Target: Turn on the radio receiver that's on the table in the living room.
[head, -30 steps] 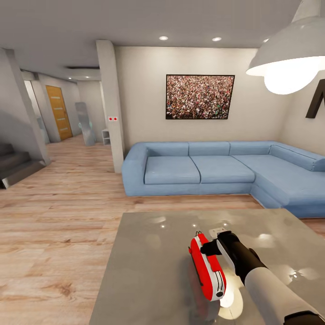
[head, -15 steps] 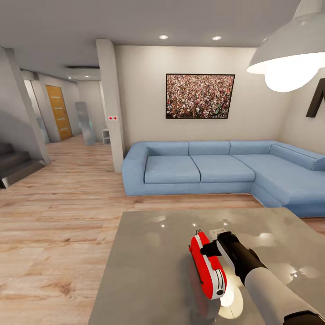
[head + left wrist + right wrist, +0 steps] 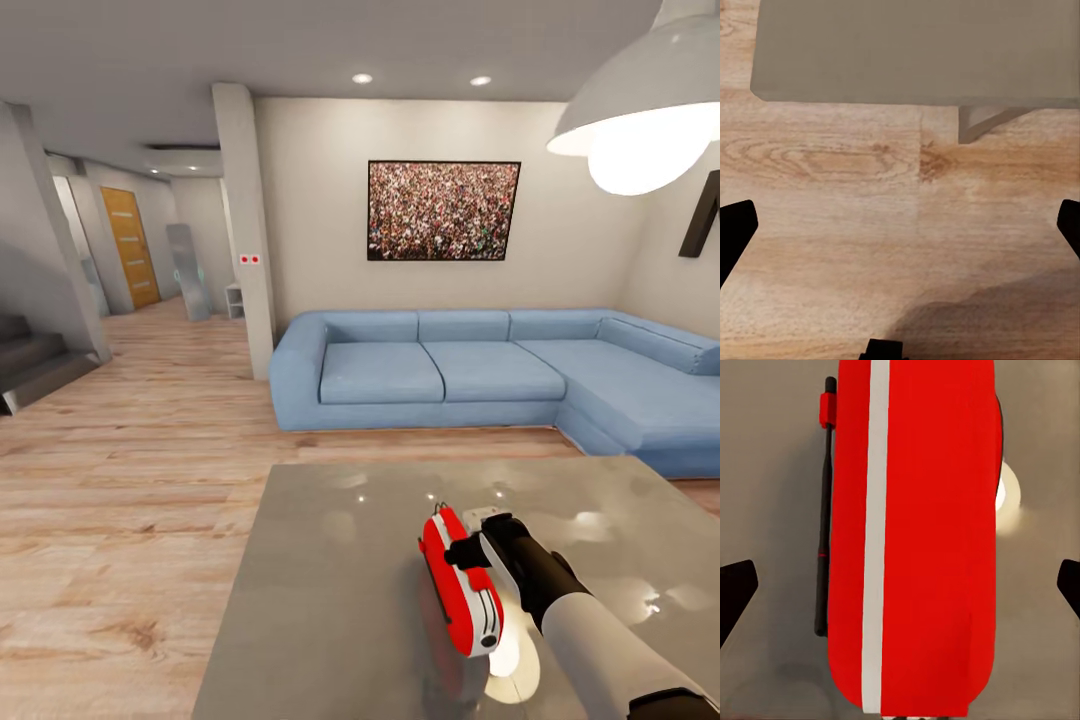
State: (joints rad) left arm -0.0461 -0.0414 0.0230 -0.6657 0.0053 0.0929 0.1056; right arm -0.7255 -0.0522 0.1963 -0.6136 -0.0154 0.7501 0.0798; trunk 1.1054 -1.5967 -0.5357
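Note:
The radio receiver (image 3: 458, 585), red with a white band, stands on the table (image 3: 330, 600), whose grey top is glossy, in the living room. My right gripper (image 3: 468, 551) reaches in from the lower right, its black fingers at the radio's upper side. In the right wrist view the red body (image 3: 930, 532) and its thin dark antenna (image 3: 825, 510) lie between the tips of my right gripper (image 3: 900, 585), which is open wide. The dial is hidden. My left gripper (image 3: 900, 225) is open over the wood floor (image 3: 870, 217), beside a corner of the table (image 3: 915, 45).
A blue L-shaped sofa (image 3: 480, 375) stands beyond the table under a framed crowd picture (image 3: 443, 212). A white pendant lamp (image 3: 640, 110) hangs at the upper right. A pillar (image 3: 245, 230), stairs (image 3: 30, 365) and a hallway with a wooden door (image 3: 130, 248) lie to the left.
The whole picture has shifted slightly, so the camera has moved. The right gripper has come slightly lower relative to the radio.

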